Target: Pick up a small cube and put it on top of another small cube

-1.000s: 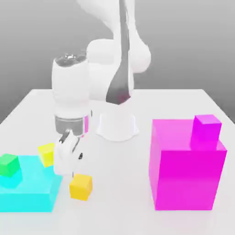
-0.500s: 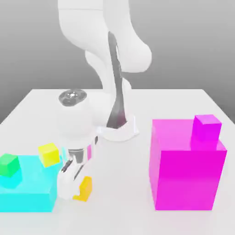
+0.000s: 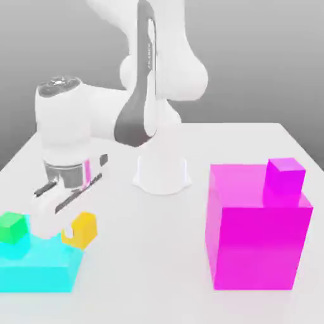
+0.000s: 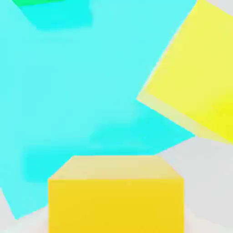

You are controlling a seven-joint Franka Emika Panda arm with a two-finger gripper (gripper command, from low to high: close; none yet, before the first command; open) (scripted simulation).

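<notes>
My gripper point(image 3: 69, 231) is shut on the small amber cube point(image 3: 87, 226) and holds it off the table, beside the near right corner of the big cyan block point(image 3: 35, 269) in the exterior view. In the hand view the amber cube point(image 4: 116, 195) sits between my fingers. Beyond it are the cyan block's top point(image 4: 82, 91) and a paler lemon-yellow small cube point(image 4: 195, 86), which lies at the cyan block's edge, tilted relative to the held cube.
A green small cube point(image 3: 12, 226) rests on the cyan block's far left part. A big magenta block point(image 3: 256, 234) with a small magenta cube point(image 3: 286, 180) on top stands at the exterior view's right. The arm's white base point(image 3: 161, 174) stands at mid-table.
My fingers closed on the amber cube on the table. The hand then lifted it and carried it toward the exterior view's left, up to the cyan block's corner.
</notes>
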